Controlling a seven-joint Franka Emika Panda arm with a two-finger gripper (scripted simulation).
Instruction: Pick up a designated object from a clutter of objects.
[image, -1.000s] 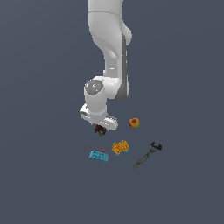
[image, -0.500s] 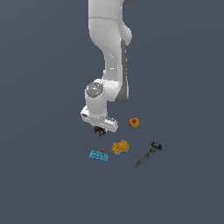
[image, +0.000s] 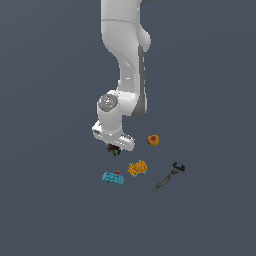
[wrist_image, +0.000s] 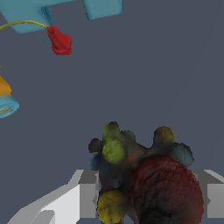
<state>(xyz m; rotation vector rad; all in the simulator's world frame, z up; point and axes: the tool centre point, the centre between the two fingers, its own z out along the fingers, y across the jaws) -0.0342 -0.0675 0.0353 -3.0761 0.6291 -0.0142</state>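
Gripper (image: 115, 149) clenched on spiky lump (wrist_image: 140, 183), still on bench and apart from ball (image: 153, 140), prob. to clear clutter.

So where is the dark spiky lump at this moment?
The dark spiky lump sits between the fingers of the tool, above and to the exterior view's left of the orange-yellow bumpy block.

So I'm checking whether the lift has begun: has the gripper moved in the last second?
No clear move. In the exterior view the gripper holds the dark spiky lump at the same spot above and left of the orange-yellow bumpy block.
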